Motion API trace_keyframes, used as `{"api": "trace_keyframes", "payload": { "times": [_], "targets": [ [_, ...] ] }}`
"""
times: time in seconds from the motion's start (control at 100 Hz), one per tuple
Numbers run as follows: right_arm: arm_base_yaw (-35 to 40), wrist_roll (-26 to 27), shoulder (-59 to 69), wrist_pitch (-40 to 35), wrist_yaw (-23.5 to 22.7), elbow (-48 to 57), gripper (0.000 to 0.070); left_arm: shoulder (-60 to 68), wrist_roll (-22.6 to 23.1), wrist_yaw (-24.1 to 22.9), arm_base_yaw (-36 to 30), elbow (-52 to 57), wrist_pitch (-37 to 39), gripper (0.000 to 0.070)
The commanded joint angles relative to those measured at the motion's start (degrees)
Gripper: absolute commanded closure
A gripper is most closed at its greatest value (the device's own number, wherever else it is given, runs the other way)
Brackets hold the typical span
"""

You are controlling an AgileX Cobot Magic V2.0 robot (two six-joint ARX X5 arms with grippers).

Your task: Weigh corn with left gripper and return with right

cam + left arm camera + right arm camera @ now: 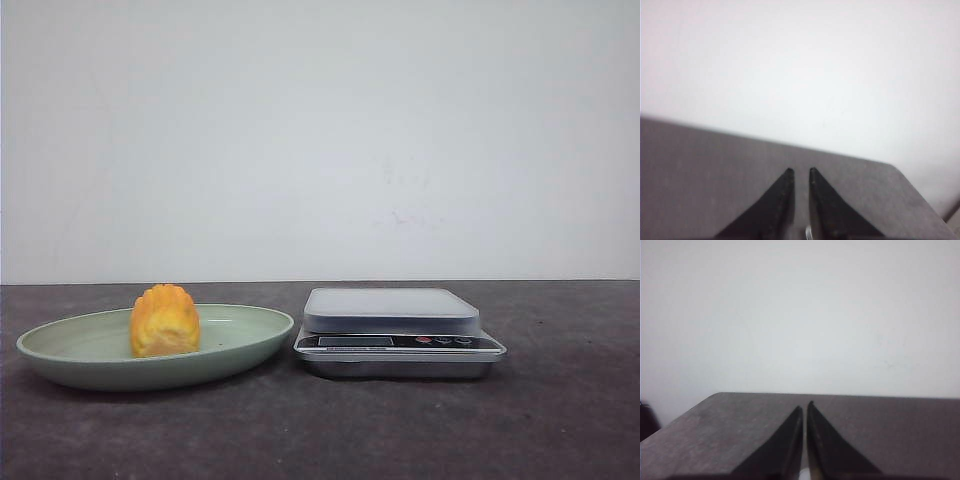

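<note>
Sitting upright in the green plate (60, 352) on the tabletop (560, 420), the corn (165, 321) is beside the scale (398, 333). Both the left gripper (800, 171) and right gripper (804, 406) hold nothing, jaws nearly closed.

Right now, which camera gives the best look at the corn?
The front view: the corn sits in plain sight on the green plate, left of the scale. Both wrist views show only gripper fingers, table and wall, no corn.
</note>
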Motion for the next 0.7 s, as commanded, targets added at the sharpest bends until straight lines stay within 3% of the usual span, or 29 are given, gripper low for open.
{"api": "trace_keyframes", "payload": {
  "times": [0.0,0.1,0.19,0.33,0.38,0.47,0.51,0.57,0.69],
  "targets": [
    [0.15,-1.20,0.55,-0.15,-0.20,0.79,0.0694,1.53,3.50,-0.11,-0.07,2.80,-0.28,0.0683],
    [0.15,-0.85,0.50,-0.28,-0.74,0.79,0.0694,2.14,3.67,0.63,-0.07,3.80,-1.64,0.0658],
    [0.15,-0.85,0.46,-0.28,-3.98,0.79,0.0694,2.14,3.80,0.96,-0.07,3.78,-4.63,0.0653],
    [0.15,-0.83,0.46,-0.72,-4.87,0.79,0.0678,2.16,3.78,0.98,-0.07,3.78,-8.87,0.0545],
    [0.15,-0.81,0.52,-0.81,-4.76,0.79,0.0584,2.27,3.78,0.98,-0.07,3.78,-10.34,0.0486],
    [0.15,-0.68,0.57,-1.05,-4.04,0.79,0.0270,2.78,3.76,1.05,-0.07,3.78,-13.49,0.0298],
    [0.15,-0.57,0.57,-1.18,-3.87,0.79,0.0175,3.15,3.76,1.20,-0.07,3.78,-15.15,0.0209],
    [0.15,-0.63,0.59,-1.51,-3.28,0.79,0.0147,3.85,3.74,1.66,-0.07,3.78,-17.66,0.0130],
    [0.15,-0.66,0.59,-1.57,-2.93,0.79,0.0147,5.75,3.72,7.08,-0.07,3.78,-21.77,0.0101]
  ]
}}
